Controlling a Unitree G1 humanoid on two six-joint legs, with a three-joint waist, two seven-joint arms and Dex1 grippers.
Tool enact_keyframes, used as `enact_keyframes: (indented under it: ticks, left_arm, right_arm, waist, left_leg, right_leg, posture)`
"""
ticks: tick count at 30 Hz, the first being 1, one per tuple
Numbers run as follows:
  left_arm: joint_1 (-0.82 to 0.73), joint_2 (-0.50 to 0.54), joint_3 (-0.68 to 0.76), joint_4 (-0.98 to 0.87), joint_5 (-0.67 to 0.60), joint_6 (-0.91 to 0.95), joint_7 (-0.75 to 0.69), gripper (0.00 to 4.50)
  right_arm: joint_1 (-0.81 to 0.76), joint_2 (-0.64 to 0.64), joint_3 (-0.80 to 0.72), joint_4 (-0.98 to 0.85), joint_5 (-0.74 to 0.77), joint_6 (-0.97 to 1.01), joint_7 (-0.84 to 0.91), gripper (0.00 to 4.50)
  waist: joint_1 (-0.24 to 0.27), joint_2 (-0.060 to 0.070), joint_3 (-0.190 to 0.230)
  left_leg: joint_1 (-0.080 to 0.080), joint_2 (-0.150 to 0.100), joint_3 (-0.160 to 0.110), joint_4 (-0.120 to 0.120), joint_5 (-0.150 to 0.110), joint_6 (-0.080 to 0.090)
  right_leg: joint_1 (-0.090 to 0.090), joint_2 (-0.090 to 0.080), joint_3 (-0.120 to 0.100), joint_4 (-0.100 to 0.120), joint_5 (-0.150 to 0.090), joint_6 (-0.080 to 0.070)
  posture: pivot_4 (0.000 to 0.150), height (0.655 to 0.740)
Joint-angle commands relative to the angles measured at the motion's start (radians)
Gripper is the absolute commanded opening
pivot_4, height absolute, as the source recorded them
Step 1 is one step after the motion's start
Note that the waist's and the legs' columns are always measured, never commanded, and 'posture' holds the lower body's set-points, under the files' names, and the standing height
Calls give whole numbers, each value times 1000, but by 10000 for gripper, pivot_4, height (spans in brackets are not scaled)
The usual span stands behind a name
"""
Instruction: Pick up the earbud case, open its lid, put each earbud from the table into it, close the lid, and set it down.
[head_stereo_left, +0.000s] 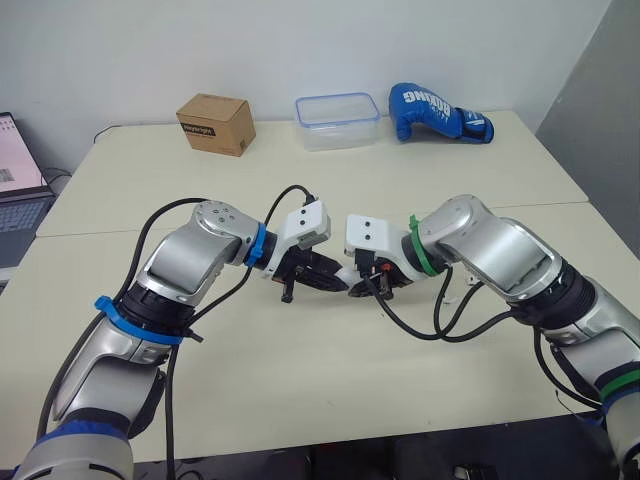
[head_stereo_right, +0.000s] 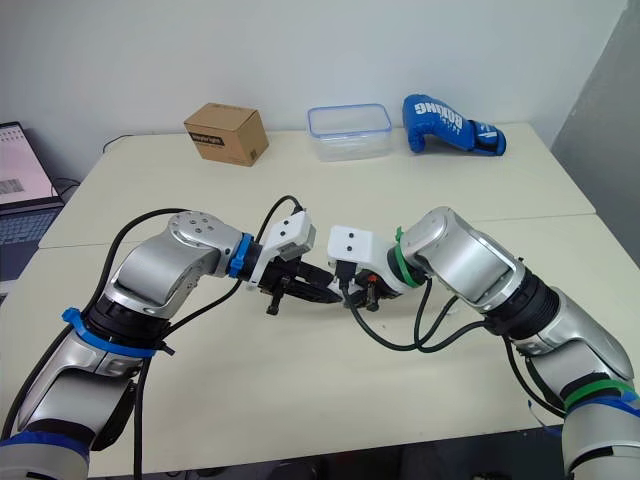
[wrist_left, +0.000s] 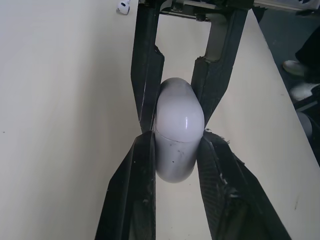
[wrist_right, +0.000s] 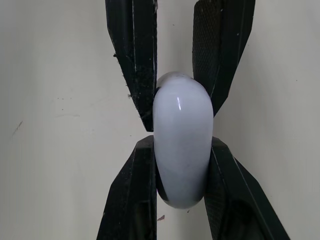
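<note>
Both claws clamped on the white earbud case (wrist_right: 181, 165) low over the middle of the cream table (head_stereo_left: 400, 180), its lid shut. I had the left gripper (wrist_left: 176, 136) pinching one end between its two black fingers and the right gripper (wrist_right: 181, 141) pinching the other, the pairs meeting tip to tip. I judged this two-handed hold as a handover: the left claw had just closed on the case, and the right was about to let go. A faint seam crossed the case in the left wrist view. Which end was the lid I could not tell for certain, nor whether the case touched the tabletop.

Both arms were bent with elbows thrown outward and forearms swung in toward each other, wrists facing across the table so the grippers pointed nose to nose. One white earbud (wrist_left: 122, 6) lay on the table beyond the case, apart from it. A cardboard box (head_stereo_left: 215, 123), a clear plastic container (head_stereo_left: 337, 120) and a blue boxing glove (head_stereo_left: 437, 113) sat along the far edge, well away from the work.
</note>
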Motion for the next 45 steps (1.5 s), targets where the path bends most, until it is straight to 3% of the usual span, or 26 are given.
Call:
enact_keyframes:
  ticks: [1,7,14,24,30,38,45]
  left_arm:
    - [-29,-5,22,-12,-10,6,-1,7855]
    - [-23,-2,23,-16,-1,6,4,7855]
    - [6,7,57,-25,-6,1,31,7855]
    - [200,-29,318,-59,-155,-115,86,7855]
    - [272,-79,398,-39,-204,-242,93,7855]
    - [289,-158,398,47,-197,-390,79,7855]
    - [281,-175,378,69,-195,-416,61,7855]
  right_arm:
    - [-32,6,-8,-14,-21,8,-10,8084]
    - [-39,14,-9,-4,-23,11,-11,8084]
    - [-28,7,-38,-6,-13,-10,-9,31715]
    - [203,-45,-339,-35,119,-179,9,31715]
    - [330,-37,-487,-58,208,-210,-6,31715]
    - [465,13,-621,-149,344,-185,-81,31715]
    - [389,61,-622,-116,354,-185,-157,31715]
  waist:
    - [0,0,0]
    - [0,0,0]
    - [0,0,0]
    - [5,0,0]
    - [10,0,0]
    - [12,0,0]
    - [11,0,0]
  left_leg:
    - [0,0,0,0,0,0]
    - [0,0,0,0,0,0]
    - [0,0,0,0,0,0]
    - [-1,0,0,1,0,0]
    - [-1,-1,1,1,0,0]
    - [0,-1,1,1,0,0]
    - [0,-1,1,1,0,0]
  right_leg:
    - [0,0,0,0,0,0]
    - [0,0,0,0,0,0]
    - [0,0,0,0,0,0]
    - [-1,-1,0,0,0,0]
    - [0,-1,0,0,0,-1]
    - [0,-2,0,0,0,-1]
    - [0,-1,1,0,0,-1]
  posture:
    - [1500,7307]
    - [1500,7307]
    - [1500,7307]
    - [1500,7307]
    - [1500,7307]
    - [1500,7307]
    - [1500,7307]
